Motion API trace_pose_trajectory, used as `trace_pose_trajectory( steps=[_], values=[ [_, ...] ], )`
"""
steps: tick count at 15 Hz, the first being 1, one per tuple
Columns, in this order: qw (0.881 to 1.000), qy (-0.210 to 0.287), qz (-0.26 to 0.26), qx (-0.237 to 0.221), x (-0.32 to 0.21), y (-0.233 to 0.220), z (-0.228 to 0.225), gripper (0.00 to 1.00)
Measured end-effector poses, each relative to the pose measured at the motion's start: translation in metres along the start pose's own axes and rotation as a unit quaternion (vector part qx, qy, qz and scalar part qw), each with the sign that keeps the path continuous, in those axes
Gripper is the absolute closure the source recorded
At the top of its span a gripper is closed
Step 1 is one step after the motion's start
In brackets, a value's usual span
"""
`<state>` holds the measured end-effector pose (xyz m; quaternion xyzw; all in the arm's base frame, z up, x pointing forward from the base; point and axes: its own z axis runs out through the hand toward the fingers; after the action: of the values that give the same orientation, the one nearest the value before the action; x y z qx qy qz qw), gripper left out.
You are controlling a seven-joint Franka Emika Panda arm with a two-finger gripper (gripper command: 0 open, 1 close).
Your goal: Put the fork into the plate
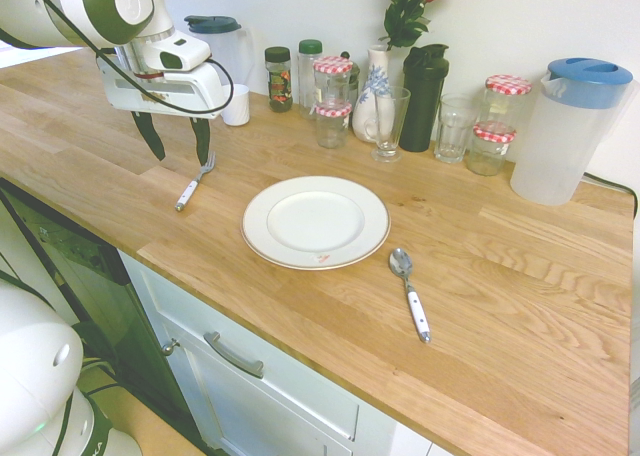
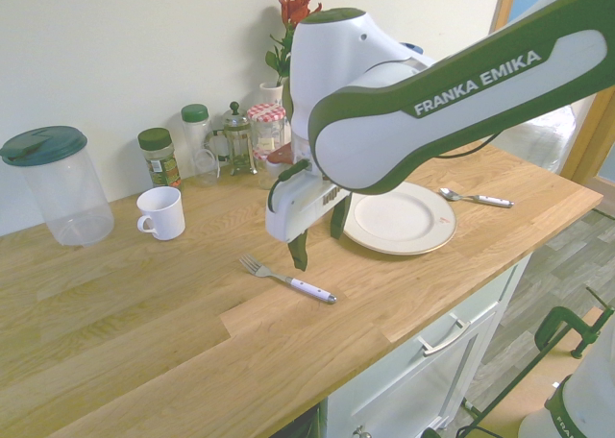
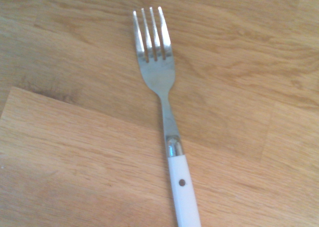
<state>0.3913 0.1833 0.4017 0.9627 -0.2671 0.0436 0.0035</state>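
Note:
The fork [image 1: 194,182] [image 2: 287,279] [image 3: 166,116], silver tines and white handle, lies flat on the wooden counter left of the plate [image 1: 315,221] [image 2: 400,217]. The round cream plate holds nothing and has a small reddish mark on its near rim. My gripper [image 1: 177,139] [image 2: 319,238] hangs open a little above the counter, beside the fork's tines, its dark green fingers [image 1: 150,136] spread apart with nothing between them. The wrist view looks straight down on the fork, tines away from the handle.
A white-handled spoon [image 1: 410,294] [image 2: 476,199] lies right of the plate. Along the back wall stand jars, glasses, a vase with a rose [image 1: 378,96], a black bottle [image 1: 424,96], two clear pitchers [image 1: 567,131] [image 2: 58,183] and a white mug [image 2: 160,213]. The counter's front edge is near.

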Motion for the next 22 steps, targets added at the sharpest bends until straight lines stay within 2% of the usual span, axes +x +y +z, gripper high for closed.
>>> trace_pose_trajectory(
  steps=[5, 6, 22],
  values=[
    [0.999, -0.033, 0.000, -0.013, 0.010, -0.010, 0.039, 0.00],
    [0.999, -0.035, -0.002, -0.014, 0.010, -0.011, 0.043, 1.00],
    [0.998, -0.050, -0.026, -0.018, 0.012, -0.028, 0.073, 1.00]
  ],
)
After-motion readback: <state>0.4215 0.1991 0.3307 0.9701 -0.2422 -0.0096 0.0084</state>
